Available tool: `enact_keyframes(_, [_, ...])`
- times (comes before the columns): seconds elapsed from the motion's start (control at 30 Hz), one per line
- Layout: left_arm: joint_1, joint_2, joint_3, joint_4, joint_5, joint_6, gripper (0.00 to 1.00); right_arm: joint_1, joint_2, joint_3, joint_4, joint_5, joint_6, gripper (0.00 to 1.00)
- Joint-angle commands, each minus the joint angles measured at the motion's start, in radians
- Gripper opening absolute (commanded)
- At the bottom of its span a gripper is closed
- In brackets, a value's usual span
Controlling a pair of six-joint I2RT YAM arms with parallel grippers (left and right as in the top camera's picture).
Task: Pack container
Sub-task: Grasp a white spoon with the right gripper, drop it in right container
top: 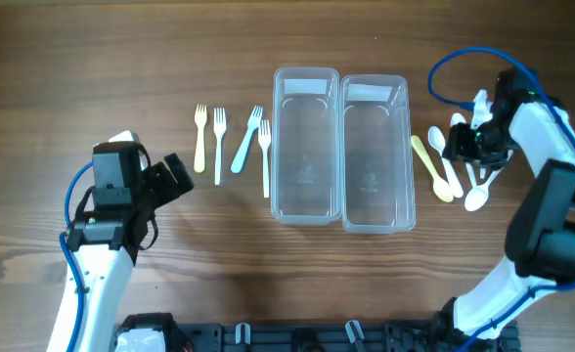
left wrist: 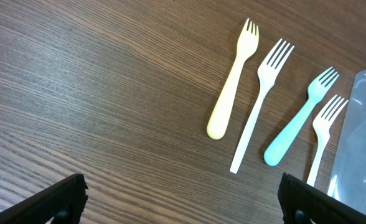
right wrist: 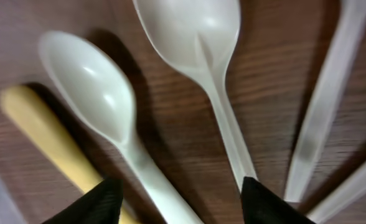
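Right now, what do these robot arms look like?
The left arm and right arm have white shells and black joints. The left end effector and right end effector are black and blocky. A blue cable trails from each.

Robot lab bench; wood-grain table (top: pixel 268 284), cabled left arm (top: pixel 94 282) and right arm (top: pixel 547 137)

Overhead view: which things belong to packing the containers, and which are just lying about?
Job: left container, right container, yellow fork, blue fork, white forks, yellow spoon, white spoons.
Lying about: nothing loose that I can see; only the rig's black base at the near edge.
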Motion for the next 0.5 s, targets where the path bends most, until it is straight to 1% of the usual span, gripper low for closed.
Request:
enact_keyframes(0.0, [0.002,0.002,0.018,0.000,-0.010,0.016,1.00,0.023,0.033,0.011,-0.007,0.015,-0.001,0.59])
enact_keyframes(0.1, [0.002,0.002,0.018,0.000,-0.010,0.016,1.00,0.045,0.039,0.010,-0.004,0.041,0.000,0.58])
enact_keyframes(0.13, [0.002,0.002,0.018,0.000,-0.010,0.016,1.00,0.058,0.042,0.010,0.000,0.060,0.000,0.56])
enact_keyframes(0.3, [0.002,0.002,0.018,0.000,-0.010,0.016,0.99,0.101,0.042,0.008,0.017,0.120,0.000,0.52])
enact_keyframes(0.4, [0.002,0.002,0.018,0.000,-0.010,0.016,1.00,0.111,0.042,0.008,0.027,0.122,0.000,0.47])
enact_keyframes(0.47, [0.002,0.002,0.018,0.000,-0.010,0.016,1.00,0.111,0.043,0.008,0.030,0.122,0.000,0.47])
